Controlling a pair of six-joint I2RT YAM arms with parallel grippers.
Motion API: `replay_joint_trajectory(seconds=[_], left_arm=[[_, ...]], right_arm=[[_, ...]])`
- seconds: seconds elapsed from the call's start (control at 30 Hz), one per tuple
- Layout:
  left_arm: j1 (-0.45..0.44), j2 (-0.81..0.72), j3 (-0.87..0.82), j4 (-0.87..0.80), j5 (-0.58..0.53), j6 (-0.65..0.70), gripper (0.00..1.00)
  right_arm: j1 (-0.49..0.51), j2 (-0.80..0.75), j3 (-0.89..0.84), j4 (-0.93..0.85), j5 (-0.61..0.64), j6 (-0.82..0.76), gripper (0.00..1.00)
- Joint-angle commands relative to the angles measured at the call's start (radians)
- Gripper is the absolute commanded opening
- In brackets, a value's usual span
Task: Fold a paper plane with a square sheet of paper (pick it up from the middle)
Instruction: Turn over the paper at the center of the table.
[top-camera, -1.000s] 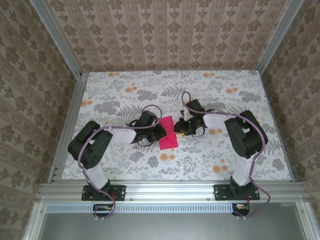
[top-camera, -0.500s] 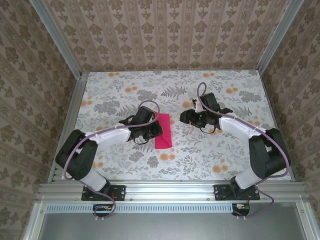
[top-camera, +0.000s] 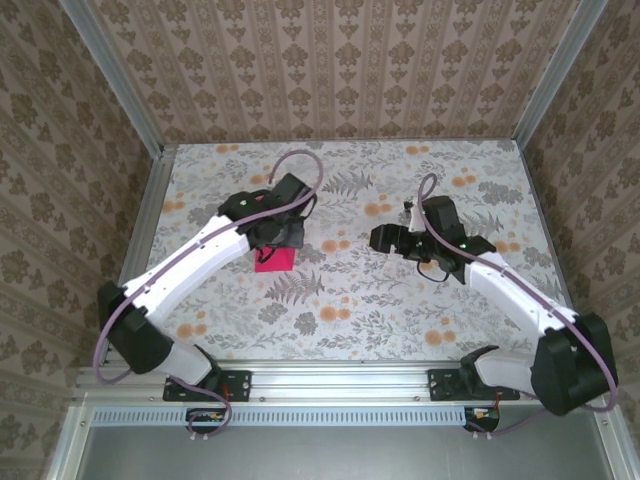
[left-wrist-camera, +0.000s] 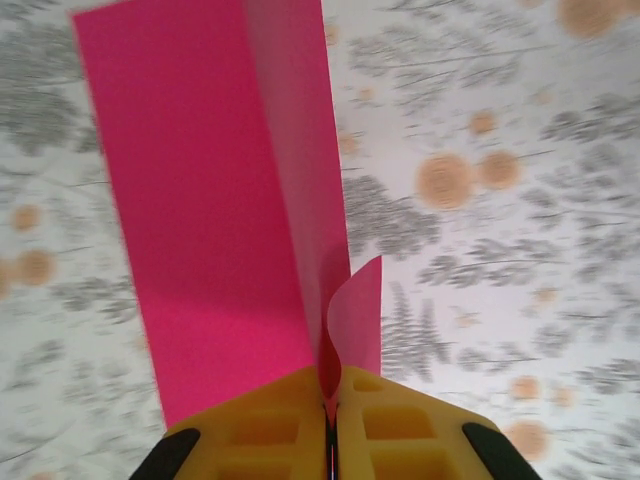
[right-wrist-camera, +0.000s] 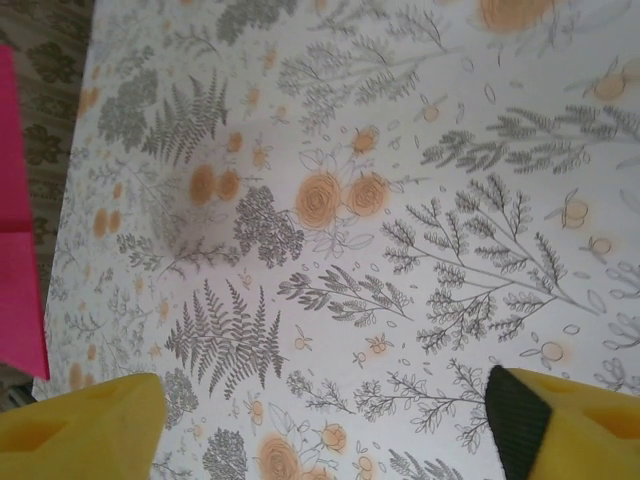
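Left wrist view: the square sheet of paper (left-wrist-camera: 210, 200), creased lengthwise, is being pinched at its near end between the clenched yellow fingers of the left end effector (left-wrist-camera: 330, 425). Seen from the top external camera, the magenta sheet is being held just beneath that end effector, left of the middle of the floral desk (top-camera: 400, 310). The right end effector (top-camera: 385, 238) is being held well apart to the right, fingers spread wide and released.
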Motion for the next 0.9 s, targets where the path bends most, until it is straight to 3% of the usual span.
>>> replay_joint_trajectory(seconds=[0.0, 0.1, 0.33, 0.57, 0.87], left_arm=[[-0.046, 0.125, 0.086, -0.206, -0.259, 0.048, 0.1], [-0.084, 0.265, 0.177, -0.284, -0.371, 0.016, 0.1], [-0.126, 0.553, 0.32, -0.382, -0.484, -0.043, 0.11], [-0.126, 0.678, 0.308, -0.258, -0.431, -0.007, 0.11], [-0.157, 0.812, 0.348, -0.192, -0.365, 0.006, 0.18]], right_arm=[[-0.017, -0.077, -0.034, -0.022, 0.047, -0.045, 0.92], [-0.034, -0.121, -0.059, -0.027, 0.071, -0.049, 1.0], [-0.076, -0.21, -0.129, -0.048, 0.217, -0.009, 1.0], [-0.125, -0.285, -0.14, -0.213, 0.464, 0.071, 1.0], [-0.172, -0.278, -0.136, -0.265, 0.47, 0.09, 1.0]])
